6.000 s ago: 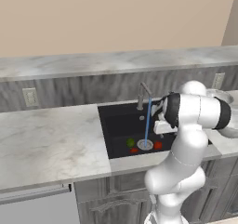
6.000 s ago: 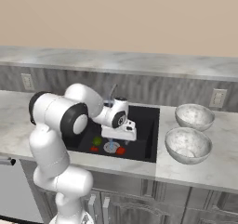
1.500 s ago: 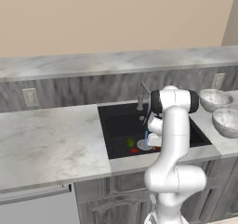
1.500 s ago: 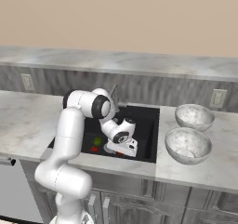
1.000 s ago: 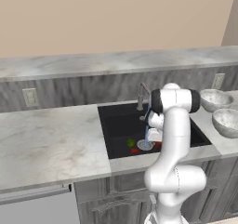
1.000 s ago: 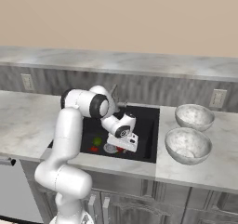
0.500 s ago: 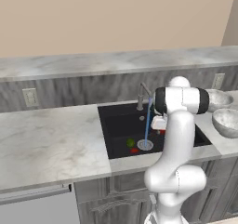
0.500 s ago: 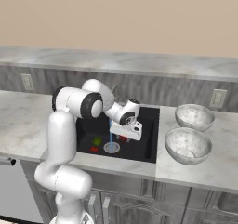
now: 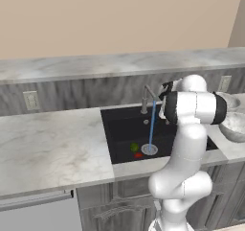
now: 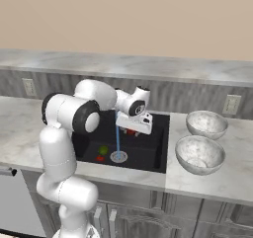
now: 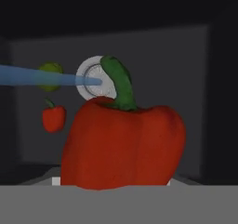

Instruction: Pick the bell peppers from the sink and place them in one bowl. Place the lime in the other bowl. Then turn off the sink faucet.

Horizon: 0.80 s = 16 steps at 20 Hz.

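One bell pepper (image 11: 122, 144) clamped in the gripper (image 10: 134, 131), raised above the sink (image 10: 148, 150). Second pepper (image 10: 100, 158) and lime (image 10: 103, 149) down in the basin, at nine o'clock of the drain (image 10: 118, 156). Water stream (image 10: 117, 136) running from the faucet (image 9: 146, 97). Two bowls (image 10: 199, 154) at three o'clock.

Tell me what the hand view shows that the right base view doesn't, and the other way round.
Hand view alone: the held bell pepper close up, with its green stem.
Right base view alone: the two bowls on the counter right of the sink, both with no fruit in them, and the arm's gripper lifted above the basin.
Both: the lime, the second bell pepper, the silver drain and the running water stream.
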{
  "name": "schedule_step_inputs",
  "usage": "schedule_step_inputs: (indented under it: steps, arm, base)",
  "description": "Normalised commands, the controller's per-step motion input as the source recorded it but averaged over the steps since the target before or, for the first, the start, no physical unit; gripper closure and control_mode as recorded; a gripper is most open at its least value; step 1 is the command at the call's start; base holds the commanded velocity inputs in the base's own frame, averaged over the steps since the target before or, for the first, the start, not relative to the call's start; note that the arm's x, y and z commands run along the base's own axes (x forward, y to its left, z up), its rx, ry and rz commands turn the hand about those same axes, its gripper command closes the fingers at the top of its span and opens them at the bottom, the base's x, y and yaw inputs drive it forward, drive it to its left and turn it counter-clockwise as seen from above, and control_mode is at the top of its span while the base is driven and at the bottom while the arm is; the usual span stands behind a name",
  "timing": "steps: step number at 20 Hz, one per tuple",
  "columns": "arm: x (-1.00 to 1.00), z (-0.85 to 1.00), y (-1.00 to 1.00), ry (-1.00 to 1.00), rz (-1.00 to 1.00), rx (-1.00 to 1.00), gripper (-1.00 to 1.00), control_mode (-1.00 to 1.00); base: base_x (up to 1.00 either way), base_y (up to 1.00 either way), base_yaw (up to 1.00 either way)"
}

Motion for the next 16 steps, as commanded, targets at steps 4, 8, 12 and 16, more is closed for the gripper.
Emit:
schedule_step_inputs:
  steps: [4, 8, 12, 16]
  arm:
    - [-0.27, 0.97, -0.13, 0.01, 0.00, -0.03, 1.00, -1.00]
    - [-0.21, 0.80, -0.16, 0.04, 0.00, -0.04, 1.00, -1.00]
    - [-0.21, 0.43, -0.23, 0.03, -0.01, -0.02, 1.00, -1.00]
    - [-0.32, 0.25, -0.42, 0.04, 0.00, 0.00, 1.00, -1.00]
  base:
    - [0.00, 0.00, 0.00]
    - [0.00, 0.00, 0.00]
    - [0.00, 0.00, 0.00]
    - [0.00, 0.00, 0.00]
